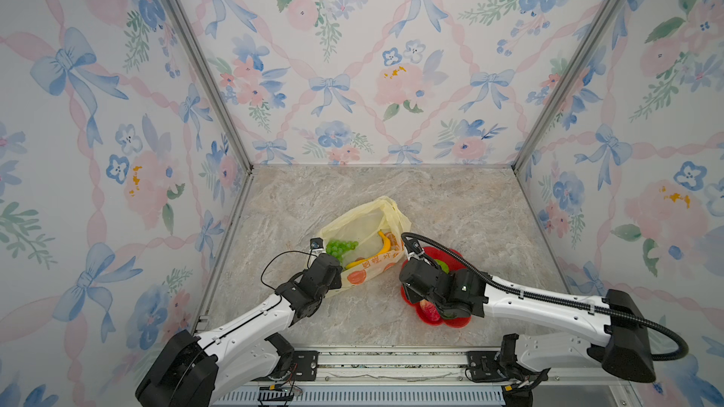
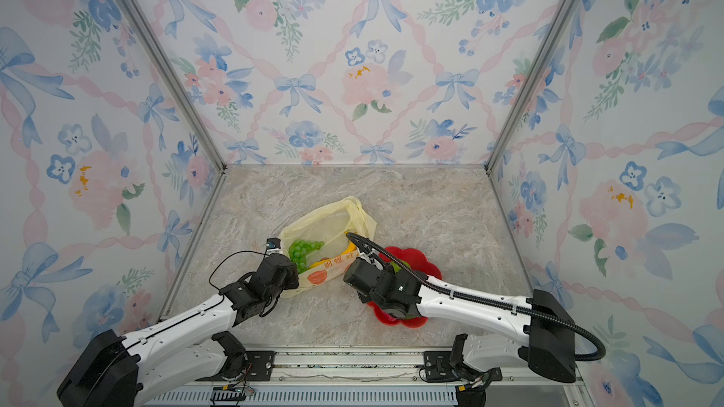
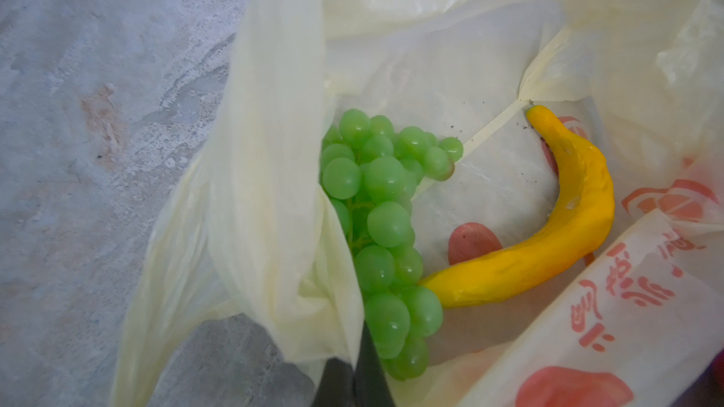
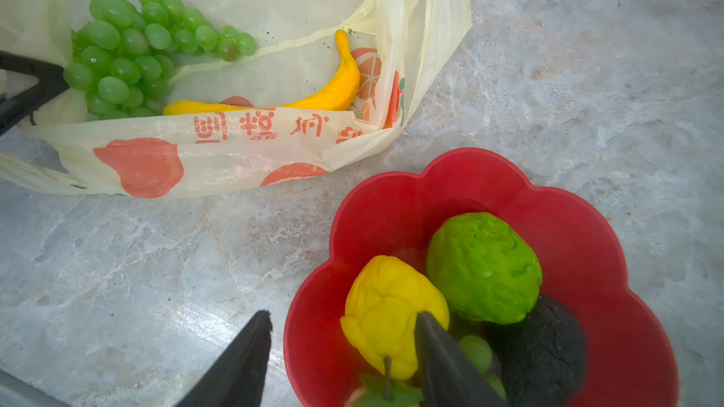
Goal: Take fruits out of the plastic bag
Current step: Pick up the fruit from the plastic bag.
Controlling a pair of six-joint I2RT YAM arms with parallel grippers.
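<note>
Finding: the plastic bag (image 1: 364, 225) lies open-mouthed on the marble-patterned table (image 1: 450, 205) with two of the fruits inside: a green grape bunch (image 3: 376, 209) against the bag's wall on the left arm's side, and a yellow banana (image 3: 568, 236) curved along its printed wall. The left gripper (image 3: 352, 366) is closed tight on a fold of the bag's rim right beside the grapes. The right gripper (image 4: 344, 317) stands apart and empty, outside the bag, over the edge of a red flower-shaped plate (image 4: 587, 229) that sits just beside the printed wall.

Risks, in our judgement: the film is thin and slack. Should the pinch on the rim slip, the mouth would collapse over both fruits. The printed wall overlaps the banana's lower end, so a finger coming in low could catch film with the fruit and drag the whole bag. The grapes sit partly under the pinched fold and touch the banana's end; pulling either may shift the other.

Surroundings: we note in the plate a yellow citrus (image 4: 388, 307), a green citrus (image 4: 484, 268), a dark avocado (image 4: 548, 346) and loose green grapes (image 4: 476, 352), packed close; another fruit set on top could roll out. In a top view the right arm's black cable hose (image 1: 450, 246) arcs above the bag's corner nearest the plate and could brush it.
</note>
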